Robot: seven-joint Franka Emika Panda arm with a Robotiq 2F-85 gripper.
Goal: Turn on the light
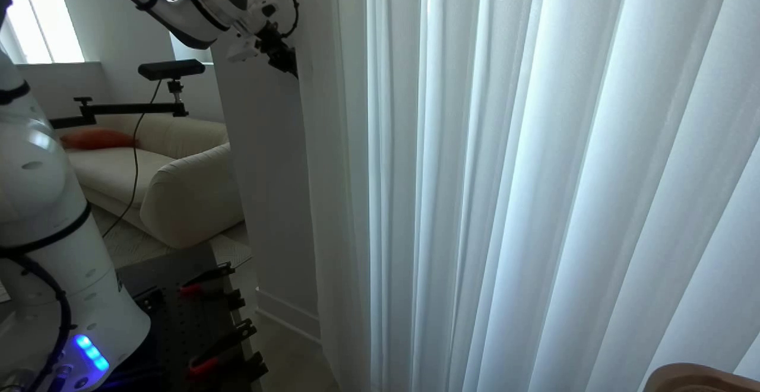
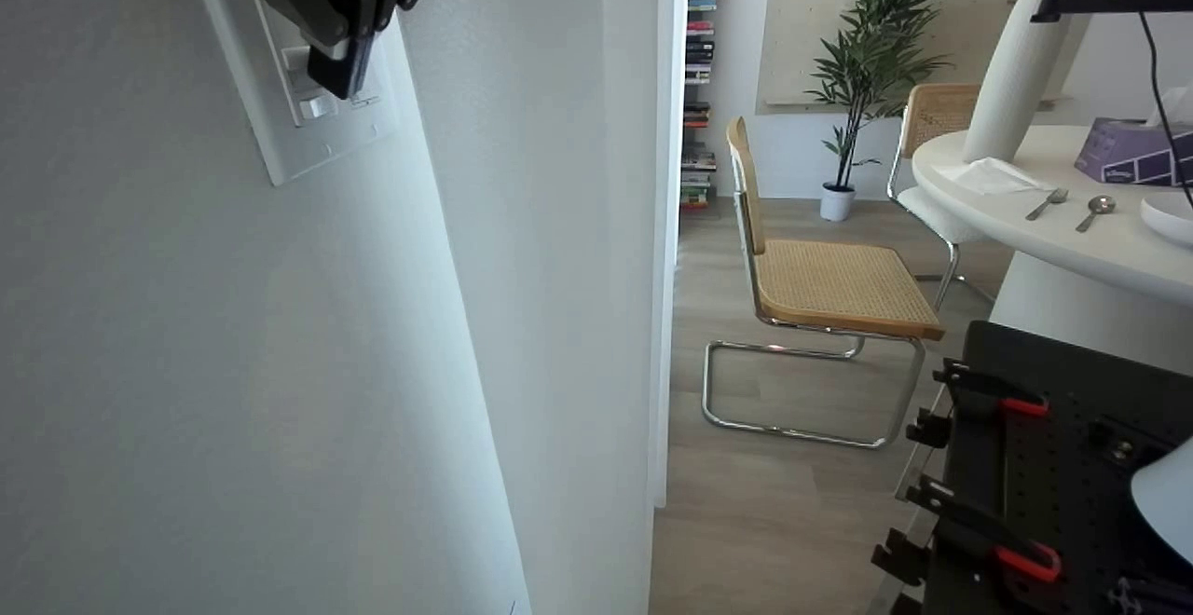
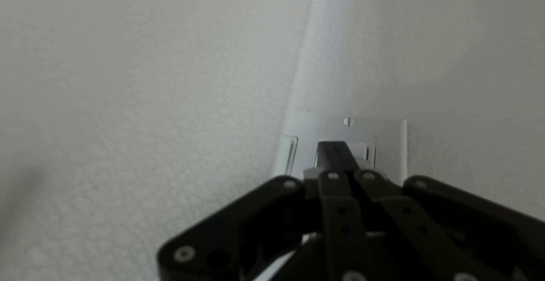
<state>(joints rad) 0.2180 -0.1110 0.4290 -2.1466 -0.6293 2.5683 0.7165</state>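
Observation:
A white light switch plate (image 3: 389, 138) is on the wall in the wrist view. A small white switch part (image 3: 357, 150) shows right of my fingertips, and another rocker (image 3: 287, 153) lies to the left. My gripper (image 3: 335, 147) is shut with its fingertips together, in front of the plate's middle and hiding part of it. In an exterior view the gripper (image 2: 347, 70) is at the plate (image 2: 280, 144), with a white switch part (image 2: 319, 108) beside the fingertip. I cannot tell whether it touches. In an exterior view the gripper (image 1: 284, 56) is partly hidden by the curtain.
A white curtain (image 1: 475, 172) hangs beside the arm. A wall corner runs close to the switch plate. A camera on a bracket (image 1: 171, 70) and a cream sofa (image 1: 184, 196) stand behind. A chair (image 2: 839, 284) and a round table (image 2: 1072, 242) are farther off.

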